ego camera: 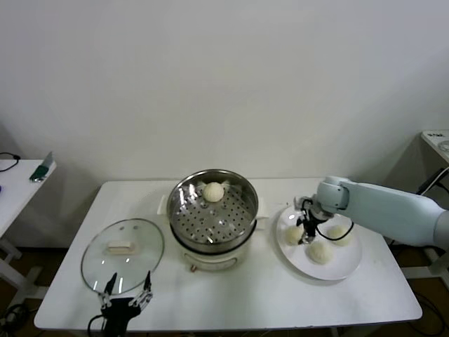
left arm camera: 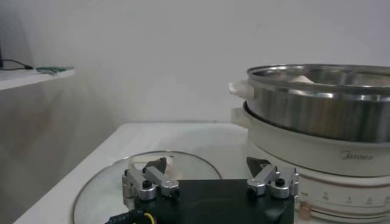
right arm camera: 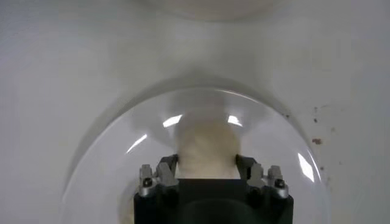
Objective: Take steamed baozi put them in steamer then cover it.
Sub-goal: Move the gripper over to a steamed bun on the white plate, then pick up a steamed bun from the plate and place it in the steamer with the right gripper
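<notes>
Left pincer spread wide over glass cover, steamer just beside

Soft even light, glare on plate, mild blur.

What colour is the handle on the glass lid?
Cream-white. The handle sits at the centre of the clear glass lid; it shows best in the head view.

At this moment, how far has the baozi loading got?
One baozi already sits in the steamer. The right gripper has its fingers around a second on the plate; two more wait there. The cover lies on the table, by the idle left gripper.
</notes>
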Robot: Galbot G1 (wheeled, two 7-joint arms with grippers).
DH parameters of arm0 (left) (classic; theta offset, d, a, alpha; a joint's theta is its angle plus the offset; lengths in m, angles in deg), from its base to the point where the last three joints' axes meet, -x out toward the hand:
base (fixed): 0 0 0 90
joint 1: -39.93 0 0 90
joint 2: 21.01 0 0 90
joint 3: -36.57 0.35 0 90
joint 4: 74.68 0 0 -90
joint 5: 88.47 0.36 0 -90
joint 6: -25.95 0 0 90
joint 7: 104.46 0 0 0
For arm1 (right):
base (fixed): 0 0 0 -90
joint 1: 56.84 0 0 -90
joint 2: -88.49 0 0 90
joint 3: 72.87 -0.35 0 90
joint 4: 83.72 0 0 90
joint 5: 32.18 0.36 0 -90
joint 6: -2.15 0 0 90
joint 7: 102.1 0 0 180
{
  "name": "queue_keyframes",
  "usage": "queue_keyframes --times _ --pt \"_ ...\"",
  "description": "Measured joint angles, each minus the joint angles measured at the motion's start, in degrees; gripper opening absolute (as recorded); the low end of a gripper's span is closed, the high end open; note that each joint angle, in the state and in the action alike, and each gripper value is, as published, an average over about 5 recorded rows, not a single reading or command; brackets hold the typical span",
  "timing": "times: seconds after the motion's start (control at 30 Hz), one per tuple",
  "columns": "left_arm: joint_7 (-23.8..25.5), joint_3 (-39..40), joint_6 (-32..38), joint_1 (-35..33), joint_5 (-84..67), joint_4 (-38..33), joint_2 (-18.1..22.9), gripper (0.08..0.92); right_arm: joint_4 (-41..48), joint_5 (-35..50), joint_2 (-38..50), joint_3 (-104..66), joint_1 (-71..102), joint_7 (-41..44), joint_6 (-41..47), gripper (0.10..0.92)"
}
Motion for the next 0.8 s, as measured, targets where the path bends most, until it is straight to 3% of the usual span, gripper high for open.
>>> queue_keyframes --times 0.43,0.8 --pt "-0.01 0.57 0.12 -0.11 0.72 -0.31 0.35 0.823 -3.31 3.09 0.09 4.63 -10.61 2.56 -1.99 0.577" --pt "0.08 1.06 -0.36 -0.11 1.09 -1.08 0.16 0.823 -11.19 17.05 -6.52 10.61 -34.04 2.05 0.61 0.577"
